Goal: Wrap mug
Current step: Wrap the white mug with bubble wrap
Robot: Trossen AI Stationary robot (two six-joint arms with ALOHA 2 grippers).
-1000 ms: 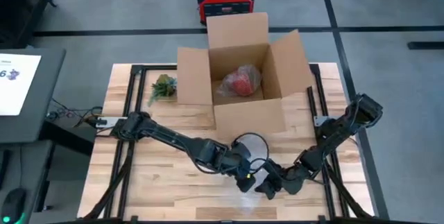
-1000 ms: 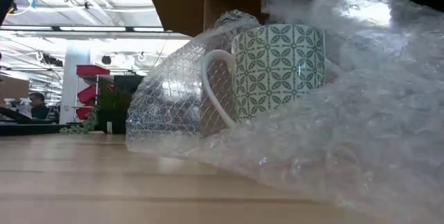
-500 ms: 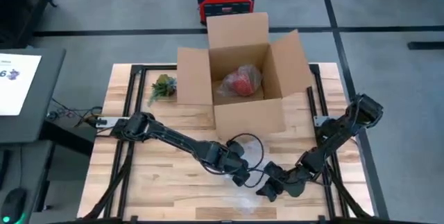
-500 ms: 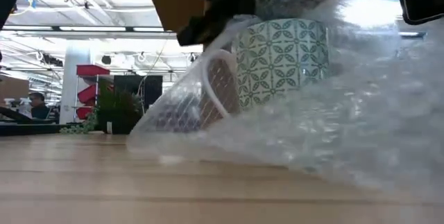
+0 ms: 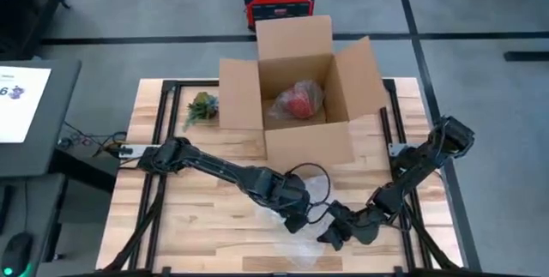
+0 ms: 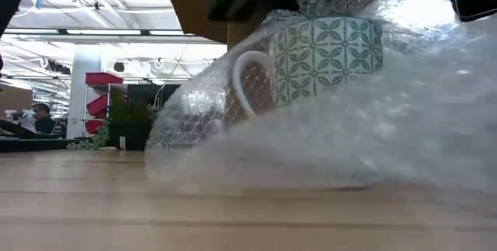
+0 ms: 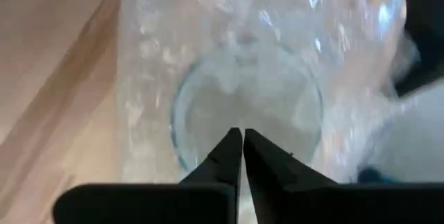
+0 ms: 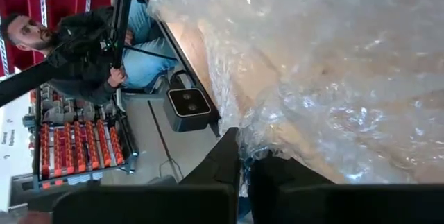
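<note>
A white mug point(image 6: 326, 53) with a green leaf pattern and a white handle point(image 6: 250, 80) stands tilted inside a sheet of clear bubble wrap point(image 6: 373, 134) near the table's front edge. Wrap also lies over its mouth point(image 7: 246, 113). My left gripper point(image 5: 296, 219) is shut right above the mug, pointing down at the covered mouth. My right gripper point(image 5: 333, 236), just right of the mug, is shut on the wrap. The mug's base is hidden behind the wrap. My left gripper comes from above, pointing down, and its shut fingertips point(image 7: 234, 141) meet the wrap over the mug's mouth point(image 7: 243, 123). Whether a layer lies between the fingers, I cannot tell. My right gripper pinches a bunched edge of the bubble wrap point(image 8: 260, 130) between its two fingers, coming low from the table's right. The wrap spreads from the fingers toward the mug; how many layers are held does not show.
An open cardboard box point(image 5: 296, 153) stands at the table's far middle with a red thing wrapped in bubble wrap point(image 5: 298, 101) inside. A small green plant point(image 5: 202, 107) lies left of the box. A person point(image 8: 76, 44) is in the room beyond the table.
My left gripper has dipped beside the mug's handle and come back up over the mug. The mug has shifted a little toward the table's right edge and tipped more. The wrap in front of it has come up higher.
</note>
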